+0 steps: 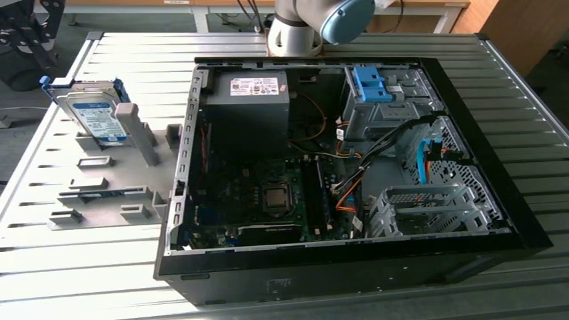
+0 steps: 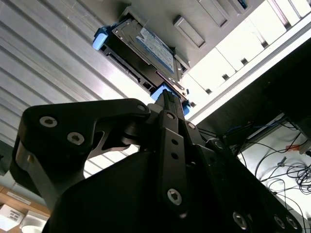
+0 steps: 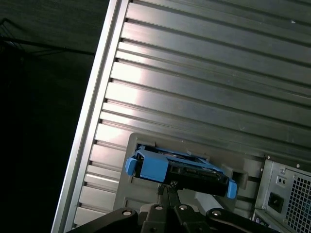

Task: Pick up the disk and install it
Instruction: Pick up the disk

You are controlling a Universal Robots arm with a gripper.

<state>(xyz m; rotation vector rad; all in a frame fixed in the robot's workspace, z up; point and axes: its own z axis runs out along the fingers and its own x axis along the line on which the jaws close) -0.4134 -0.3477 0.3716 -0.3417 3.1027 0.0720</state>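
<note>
slatted table [image 1: 520,107], disk [image 1: 94,115] upright in grey fixture [image 1: 111,203] (gripper [image 3: 167,188] near)

1. Disk [image 1: 93,115]: silver metal; white-and-blue label; blue plastic frame.
2. Table [image 1: 524,113]: silver-grey, ribbed in parallel slats with bright glare bands.
3. Holder plate [image 1: 106,200], at the table's edge on the exterior view's left: plain light grey.
4. Computer case [image 1: 498,200]: black shell; dark interior.
5. Power supply box [image 1: 244,117]: silver-grey; white sticker.
6. Bracket [image 1: 372,83]: all blue.
7. Drive cage [image 1: 427,207]: silver, perforated with small holes.
8. Cable [image 1: 418,157]: bright blue.
9. Wires [image 1: 348,193]: orange.
10. Arm [image 1: 298,33]: silver-grey; pale blue cap.
11. Gripper [image 2: 167,104]: black; silver screw heads.
</note>
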